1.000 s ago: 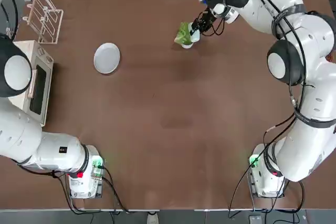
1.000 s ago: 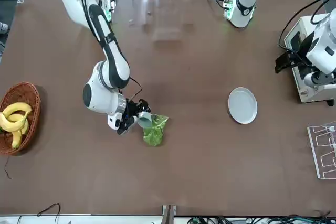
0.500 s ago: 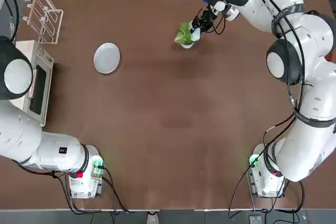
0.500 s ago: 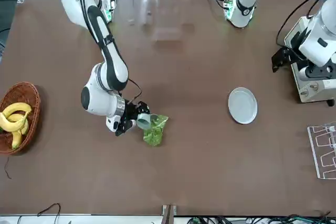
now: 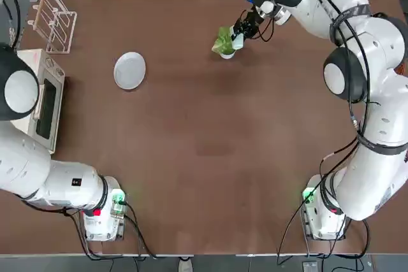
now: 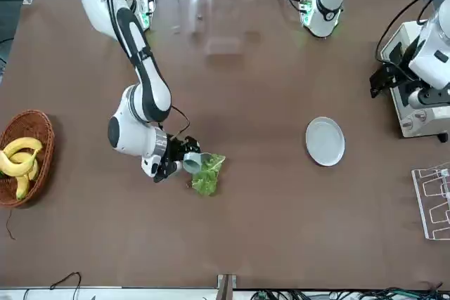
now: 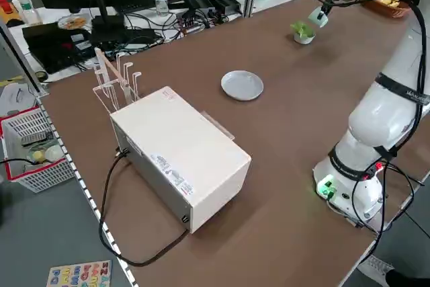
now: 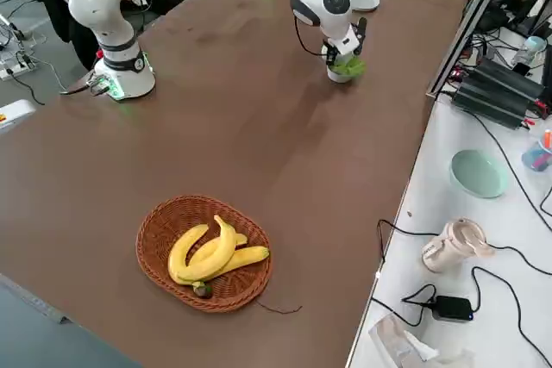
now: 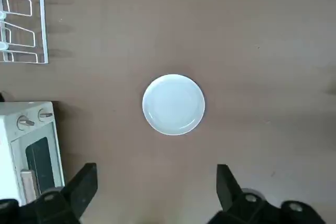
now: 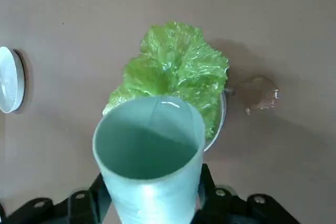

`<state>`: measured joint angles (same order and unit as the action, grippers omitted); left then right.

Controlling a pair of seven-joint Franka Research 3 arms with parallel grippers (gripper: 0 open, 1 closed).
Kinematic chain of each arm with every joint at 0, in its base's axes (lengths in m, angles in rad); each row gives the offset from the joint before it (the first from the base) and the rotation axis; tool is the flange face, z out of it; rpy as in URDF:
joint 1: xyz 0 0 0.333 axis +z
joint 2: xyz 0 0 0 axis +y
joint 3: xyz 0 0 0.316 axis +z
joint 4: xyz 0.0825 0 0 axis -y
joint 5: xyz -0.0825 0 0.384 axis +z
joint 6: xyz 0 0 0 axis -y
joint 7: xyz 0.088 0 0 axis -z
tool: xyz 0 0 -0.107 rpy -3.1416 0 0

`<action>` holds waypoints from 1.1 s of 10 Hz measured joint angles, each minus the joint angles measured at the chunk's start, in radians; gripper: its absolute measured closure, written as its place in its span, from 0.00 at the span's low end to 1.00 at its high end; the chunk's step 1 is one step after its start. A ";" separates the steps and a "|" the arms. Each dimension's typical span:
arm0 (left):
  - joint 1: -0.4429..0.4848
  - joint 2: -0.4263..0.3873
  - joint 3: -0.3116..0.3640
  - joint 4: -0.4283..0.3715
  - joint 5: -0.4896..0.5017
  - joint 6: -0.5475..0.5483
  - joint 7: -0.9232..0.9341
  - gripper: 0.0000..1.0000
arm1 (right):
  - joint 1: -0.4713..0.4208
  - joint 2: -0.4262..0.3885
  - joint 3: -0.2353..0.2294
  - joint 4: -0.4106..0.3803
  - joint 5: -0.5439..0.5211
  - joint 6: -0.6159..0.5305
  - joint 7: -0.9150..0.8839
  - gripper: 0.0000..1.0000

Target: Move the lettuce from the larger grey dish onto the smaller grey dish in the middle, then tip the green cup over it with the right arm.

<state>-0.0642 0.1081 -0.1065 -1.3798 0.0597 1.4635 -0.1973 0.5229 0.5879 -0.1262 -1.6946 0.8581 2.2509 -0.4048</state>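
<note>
- Bowl (image 7: 304, 39): upright on the brown table (image 5: 191, 132); taken as the landmark for this report.
- Lettuce (image 10: 173, 61): seated in the bowl, its ruffled leaves spreading past the rim.
- Cup (image 10: 149, 177): mint green, just beside the bowl on the robot's right, tilted, mouth toward the lettuce. Contact between cup and leaves cannot be determined.
- Right gripper (image 10: 152, 176): clenched on the cup, beside the bowl on the robot's right.
- Brown blob (image 10: 257, 94): glossy, near the bowl; nature cannot be determined.
- Plate (image 5: 130, 71): bare, flat on the table, well apart from the bowl on the robot's left.
- Left gripper (image 9: 157, 169): released, fingers spread wide with nothing between them; raised well apart from the bowl, beyond the plate on the robot's left.
- White oven (image 7: 181, 156): beyond the plate from the bowl, on the robot's left.
- Wire rack (image 5: 56, 20): on the same side of the bowl, near the oven.
- Wicker basket (image 8: 155, 243): well apart from the bowl on the robot's right, containing bananas (image 8: 211, 252).
</note>
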 joint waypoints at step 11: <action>-0.006 0.000 -0.005 0.001 0.000 0.003 0.001 0.00 | 0.019 0.012 0.004 0.006 -0.018 -0.035 0.043 0.32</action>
<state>-0.0699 0.1077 -0.1115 -1.3793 0.0597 1.4666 -0.1965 0.5421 0.6004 -0.1227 -1.6887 0.8397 2.2157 -0.3617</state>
